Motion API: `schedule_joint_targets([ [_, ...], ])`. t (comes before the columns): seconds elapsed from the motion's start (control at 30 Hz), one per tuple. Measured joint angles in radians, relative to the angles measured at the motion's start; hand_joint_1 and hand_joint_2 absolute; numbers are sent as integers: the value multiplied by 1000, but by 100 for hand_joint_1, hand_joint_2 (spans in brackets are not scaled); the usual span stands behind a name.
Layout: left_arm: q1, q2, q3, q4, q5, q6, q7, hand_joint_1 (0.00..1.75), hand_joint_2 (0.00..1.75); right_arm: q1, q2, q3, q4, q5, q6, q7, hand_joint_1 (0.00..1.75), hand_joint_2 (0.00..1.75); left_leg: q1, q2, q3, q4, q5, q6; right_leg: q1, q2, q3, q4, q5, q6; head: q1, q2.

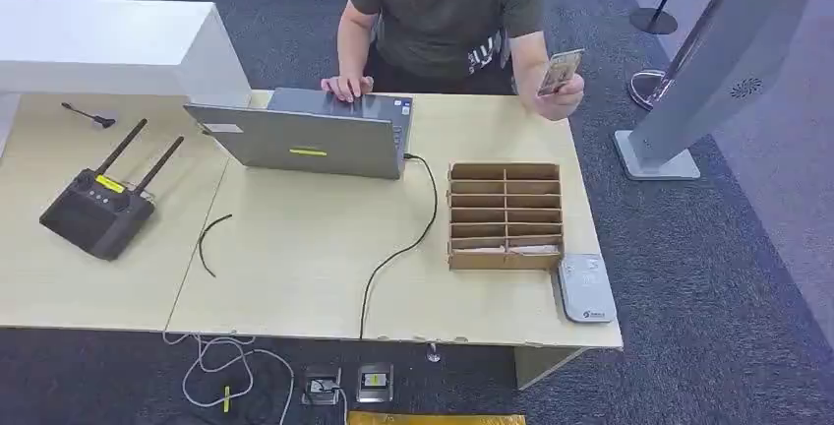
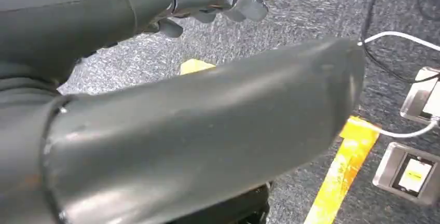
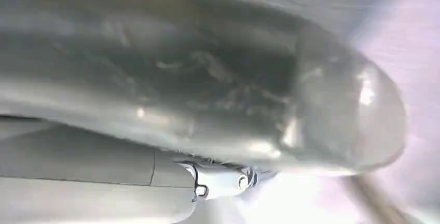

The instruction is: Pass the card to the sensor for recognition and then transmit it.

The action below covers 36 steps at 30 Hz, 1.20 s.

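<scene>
Both hands: L hand [image 2: 207, 1] fingers open, empty | R hand [image 3: 311, 110] blurred, can't tell

**Office corner with carpet and pale desks**

Dark grey carpet [image 1: 708, 277] covers the floor. Two light wood tables [image 1: 295, 268] stand side by side, touching, and fill the middle of the head view. At 10 o'clock a white counter [image 1: 108, 41] stands just behind the left table. At 2 o'clock a grey kiosk [image 1: 708, 71] leans on its flat base, with a stanchion [image 1: 657, 14] near it (a second round base sits behind the kiosk). At 6 o'clock, floor sockets [image 1: 349, 384] and loose cables [image 1: 221, 366] lie by a yellow strip [image 1: 433, 418]. The light is even and soft.
</scene>
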Motion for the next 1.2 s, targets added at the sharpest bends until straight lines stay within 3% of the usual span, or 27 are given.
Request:
schedule_joint_targets([
  [0.27, -1, -21, 13, 7, 0, 12, -1, 0, 0, 28, -32, 207, -477, 87, 0, 110, 0, 0, -3, -6, -1, 1, 4, 6, -3, -8, 2, -1, 3, 4, -1, 0],
  [0.47, 1, -23, 26, 8, 0, 12, -29, 0, 0, 43, -68, 301, -619, 93, 1, 246, 0, 0, -4, -9, -2, 1, 5, 7, -3, -10, 2, -1, 3, 4, -1, 0],
  [0.53, 0, -23, 27, 8, 0, 12, -40, 0, 0, 50, -101, 353, -691, 137, 2, 315, 0, 0, -4, -8, -2, 1, 5, 7, -3, -10, 2, -1, 3, 4, -1, 0],
  [0.57, 0, -23, 29, 8, 0, 12, -43, 0, 0, 61, -127, 382, -731, 180, 2, 385, 0, 175, -4, -9, -3, 1, 5, 7, -4, -11, 2, 0, 3, 4, -1, 0],
  [0.63, 1, -23, 34, 8, 0, 12, -45, 0, 0, 76, -217, 468, -811, 278, 3, 557, 0, 175, -5, -10, -4, 1, 5, 7, -5, -11, 2, 0, 3, 4, -1, 0],
  [0.7, 0, -22, 34, 10, 0, 12, -45, 0, 0, 77, -316, 555, -882, 336, 14, 662, 0, 175, -5, -9, -3, 1, 5, 7, -4, -11, 2, 0, 3, 5, -1, 0],
  [0.93, -1, -23, 34, 13, -1, 10, -45, 0, 0, 79, -519, 756, -1040, 372, 95, 692, 0, 175, -5, -14, -3, 2, 7, 8, -4, -15, 1, -1, 3, 5, 0, 0],
  [1.2, -1, -23, 34, 18, -5, -6, -55, 0, 0, 14, -666, 938, -1146, 357, 227, 695, 0, 175, -4, -14, -5, 1, 7, 8, -4, -16, 0, -1, 3, 5, -1, 0],
])
